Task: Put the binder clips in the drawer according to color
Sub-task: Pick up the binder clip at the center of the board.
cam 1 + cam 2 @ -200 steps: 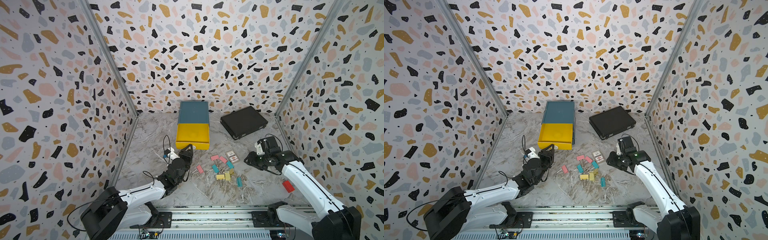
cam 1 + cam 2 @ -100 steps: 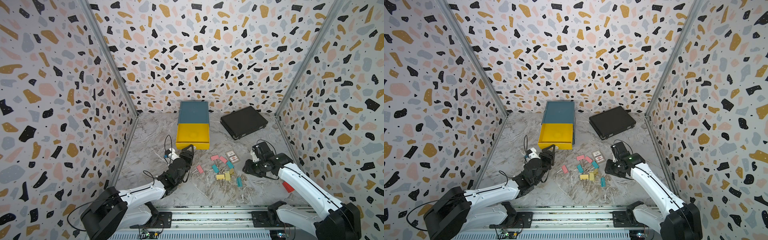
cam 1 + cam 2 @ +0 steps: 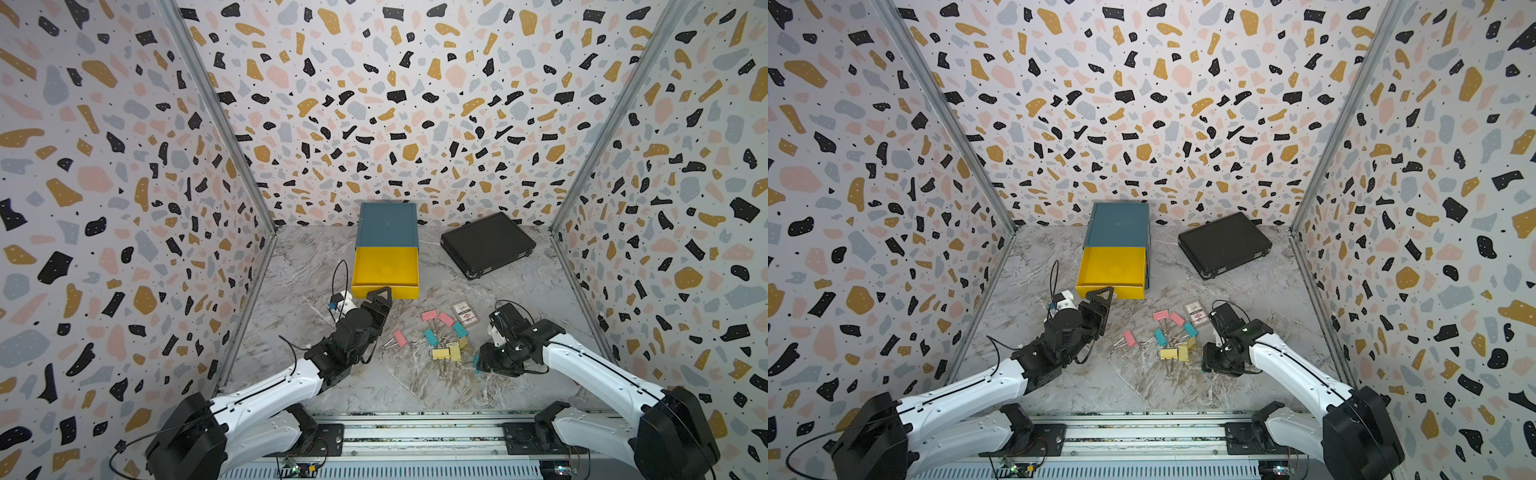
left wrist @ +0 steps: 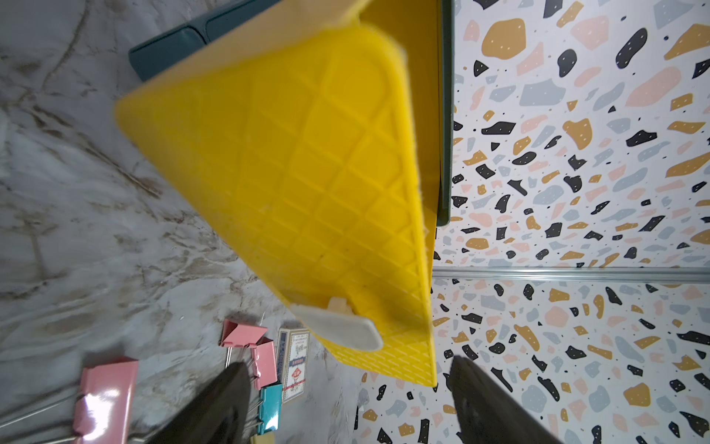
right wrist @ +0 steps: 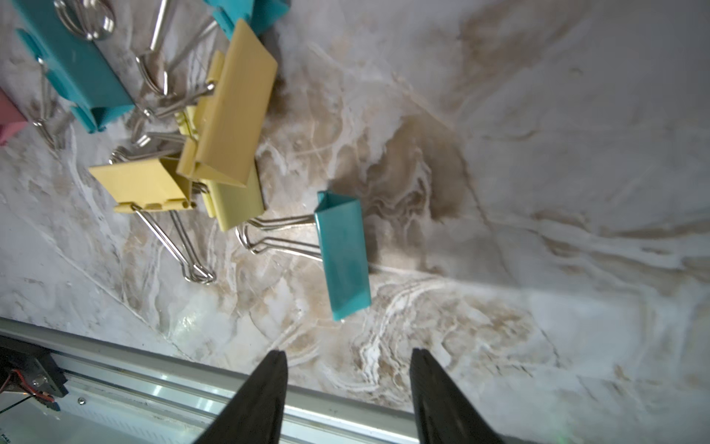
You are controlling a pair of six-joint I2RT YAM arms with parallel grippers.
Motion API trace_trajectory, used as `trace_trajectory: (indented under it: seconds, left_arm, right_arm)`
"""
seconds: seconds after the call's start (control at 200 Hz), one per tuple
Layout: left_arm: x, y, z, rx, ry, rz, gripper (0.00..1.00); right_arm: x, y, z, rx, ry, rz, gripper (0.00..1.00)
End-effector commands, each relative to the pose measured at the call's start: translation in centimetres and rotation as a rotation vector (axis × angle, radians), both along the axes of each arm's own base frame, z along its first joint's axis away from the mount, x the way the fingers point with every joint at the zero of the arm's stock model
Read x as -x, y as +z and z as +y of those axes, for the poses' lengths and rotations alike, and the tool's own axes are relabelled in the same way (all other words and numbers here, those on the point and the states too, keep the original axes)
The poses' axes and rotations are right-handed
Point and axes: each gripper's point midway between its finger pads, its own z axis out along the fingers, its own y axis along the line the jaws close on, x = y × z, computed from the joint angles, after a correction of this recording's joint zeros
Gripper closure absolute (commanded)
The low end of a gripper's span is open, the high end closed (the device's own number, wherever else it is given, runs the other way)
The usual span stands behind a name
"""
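Observation:
The drawer (image 3: 386,226) is a teal chest at the back, and its yellow top drawer (image 3: 384,268) is pulled out. My left gripper (image 3: 380,297) is at that drawer's front edge, open. In the left wrist view the white pull tab (image 4: 338,326) lies just ahead of the left gripper (image 4: 347,365) and is not held. The binder clips (image 3: 446,353), pink, teal and yellow, lie scattered in front of the drawer. My right gripper (image 3: 484,361) hovers open over a lone teal clip (image 5: 342,253) beside the yellow clips (image 5: 230,107). Nothing is between the jaws of the right gripper (image 5: 349,353).
A flat black case (image 3: 488,245) lies at the back right. A small printed card box (image 3: 464,311) sits by the pink clips (image 3: 430,316). The metal rail (image 3: 415,432) runs along the front edge, close in front of my right gripper. Patterned walls enclose three sides.
My left gripper has opened wide at the yellow drawer's front. The right arm has swung down and toward the front, to the teal clip near the rail, and its jaws have opened somewhat.

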Motion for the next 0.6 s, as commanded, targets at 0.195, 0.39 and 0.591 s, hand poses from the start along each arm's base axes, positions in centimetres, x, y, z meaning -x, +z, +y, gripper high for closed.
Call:
trace_trajectory:
  seconds: [0.195,0.39,0.591]
  left_arm:
    - [3.9,-0.3,2.4,-0.198,-0.098,0.087,0.12]
    - [6.1,0.7,4.1,-0.356,-0.17,0.102,0.14]
    - [8.6,1.4,7.1,-0.545,-0.229,0.088,0.13]
  right_arm:
    - [-1.2,-2.8,0.8,0.012,0.029,0.009,0.49]
    - [-1.3,-3.8,0.0,0.066,0.019,0.009,0.72]
    - [-2.0,-2.1,-1.5,0.129,-0.015,-0.062,0.9]
